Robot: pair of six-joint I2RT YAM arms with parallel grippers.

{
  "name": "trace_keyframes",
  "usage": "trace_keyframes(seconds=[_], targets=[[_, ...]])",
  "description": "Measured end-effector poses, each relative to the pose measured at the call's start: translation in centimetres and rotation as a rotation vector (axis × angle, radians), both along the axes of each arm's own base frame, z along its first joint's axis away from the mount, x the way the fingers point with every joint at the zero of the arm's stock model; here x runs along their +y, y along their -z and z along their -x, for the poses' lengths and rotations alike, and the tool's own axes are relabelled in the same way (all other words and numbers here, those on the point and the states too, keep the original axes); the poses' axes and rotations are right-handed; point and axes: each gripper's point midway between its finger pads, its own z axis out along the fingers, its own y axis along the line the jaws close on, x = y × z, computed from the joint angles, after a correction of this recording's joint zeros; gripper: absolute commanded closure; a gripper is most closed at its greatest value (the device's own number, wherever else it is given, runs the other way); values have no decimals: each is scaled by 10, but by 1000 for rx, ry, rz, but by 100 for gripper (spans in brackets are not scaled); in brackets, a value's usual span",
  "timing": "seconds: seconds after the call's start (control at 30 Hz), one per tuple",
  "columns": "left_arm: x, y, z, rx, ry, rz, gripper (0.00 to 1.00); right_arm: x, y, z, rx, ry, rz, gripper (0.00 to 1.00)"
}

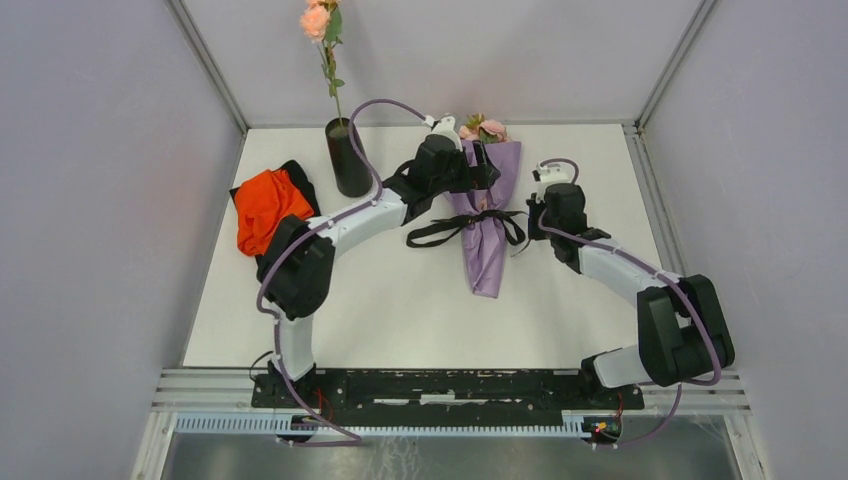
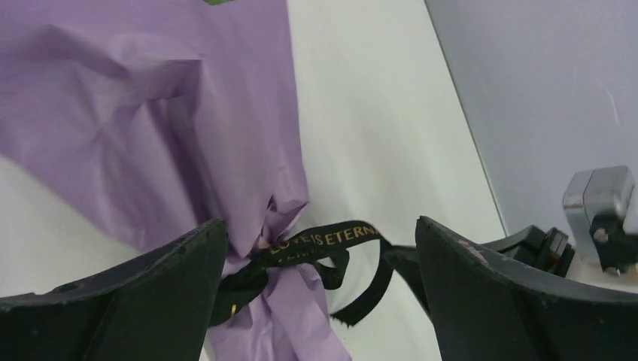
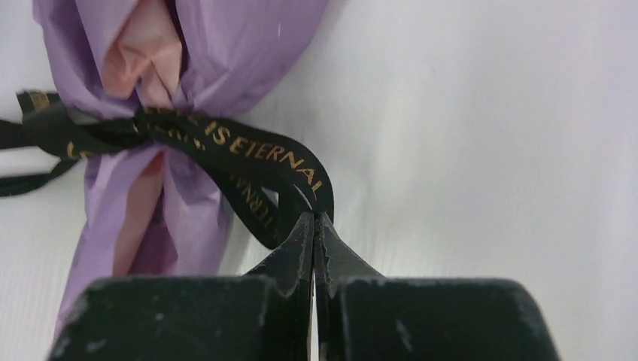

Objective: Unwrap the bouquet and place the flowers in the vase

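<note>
Your right claw [image 3: 314,226] is pinched shut on a loop of the black ribbon [image 3: 256,150], gripping only at its very tips, so a pull may slip off. Just ahead of it the bouquet [image 3: 248,37] lies on the bench [image 3: 489,150]. Your left claw [image 2: 320,224], spread wide above the wrapping paper [image 2: 150,113], pins nothing: the whole bundle could drag, or the knot [image 3: 98,124] could tighten.

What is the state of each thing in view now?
Bouquet: wrapped, lying flat.
Ribbon: tied round the bouquet, one loop pinched.
Vase: upright, holds one rose.
Left jaws: open, over the bouquet.
Right jaws: shut on the ribbon.
Orange cloth: crumpled.
</note>
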Motion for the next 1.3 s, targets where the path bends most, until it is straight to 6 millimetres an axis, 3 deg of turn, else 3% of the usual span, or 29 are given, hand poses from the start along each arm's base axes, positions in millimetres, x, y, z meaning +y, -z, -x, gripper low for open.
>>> trace_keyframes(seconds=[0.07, 0.17, 0.27, 0.37, 0.53, 0.73, 0.9, 1.03, 1.07, 1.1, 1.17, 1.23, 1.3], targets=[[-15, 11, -11, 26, 82, 56, 0, 0, 10, 9, 25, -9, -2, 100], [-13, 46, -23, 97, 124, 80, 0, -2, 16, 18, 40, -15, -2, 100], [-5, 84, -28, 178, 140, 71, 0, -2, 11, 20, 27, -17, -6, 100], [-7, 106, -28, 225, 160, 60, 0, 0, 3, 20, 7, -26, -18, 100], [-14, 117, -27, 251, 172, 48, 0, 3, -14, 20, -35, -37, -38, 100], [-9, 128, -30, 283, 150, 49, 0, 4, -44, 25, -104, -50, -67, 100], [0, 142, -36, 329, 115, 73, 0, 3, -87, 27, -195, -46, -94, 100], [4, 142, -41, 341, 104, 102, 0, 1, -124, 23, -260, -42, -103, 100], [5, 142, -43, 342, 102, 110, 0, 0, -132, 21, -276, -43, -101, 95], [5, 142, -43, 343, 102, 117, 0, 0, -136, 19, -283, -44, -97, 84], [6, 142, -44, 345, 104, 128, 0, 0, -133, 13, -264, -44, -82, 52], [6, 142, -44, 343, 106, 133, 0, 2, -116, 2, -215, -42, -60, 36], [6, 142, -44, 337, 108, 138, 0, 2, -83, -5, -131, -35, -33, 30]])
